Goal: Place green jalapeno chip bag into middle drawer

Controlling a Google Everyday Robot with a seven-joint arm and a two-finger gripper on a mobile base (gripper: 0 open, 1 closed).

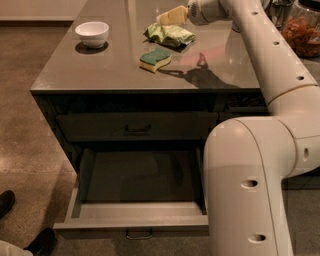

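Note:
The green jalapeno chip bag (170,35) lies crinkled on the grey counter (100,70), toward the back. My gripper (172,15), with pale yellow fingers, hovers just above the bag's far edge, reaching in from the right. The middle drawer (135,216) stands pulled out below the counter, and its grey box holds nothing. My arm (250,190) covers the drawer's right end.
A green-and-yellow sponge (155,59) lies just in front of the bag. A white bowl (92,34) stands at the counter's left. The top drawer (135,127) is shut. A clear jar of snacks (302,30) stands at the back right. A person's shoes (7,202) show at bottom left.

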